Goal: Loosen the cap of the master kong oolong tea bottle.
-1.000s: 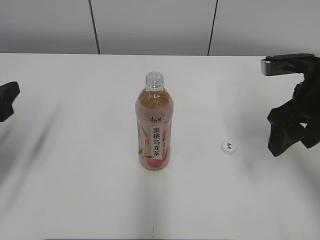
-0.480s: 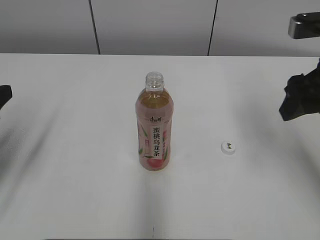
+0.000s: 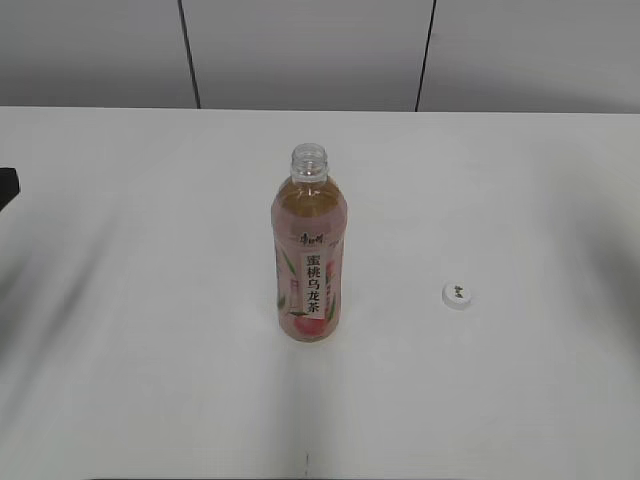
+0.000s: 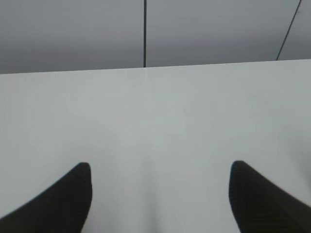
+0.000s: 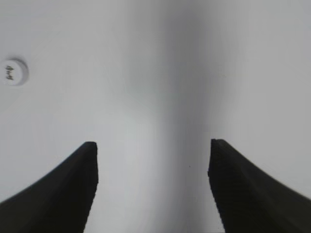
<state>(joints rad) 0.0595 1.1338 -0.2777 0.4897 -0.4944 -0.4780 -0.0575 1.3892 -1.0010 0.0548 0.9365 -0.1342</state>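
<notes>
Here the master kong oolong tea bottle point(image 3: 308, 250) stands upright near the middle of the white table point(image 3: 150, 380), its threaded neck bare, while the cap point(image 3: 456, 295) lies flat on the tabletop well apart to the bottle's right, dark mark facing up. The left gripper point(image 4: 158, 167), seen in its wrist view, has its jaws spread wide over bare table and holds nothing. The right gripper point(image 5: 153, 143) is likewise wide open and empty above the tabletop, with the cap point(image 5: 13, 72) resting off to the upper left of its wrist view.
</notes>
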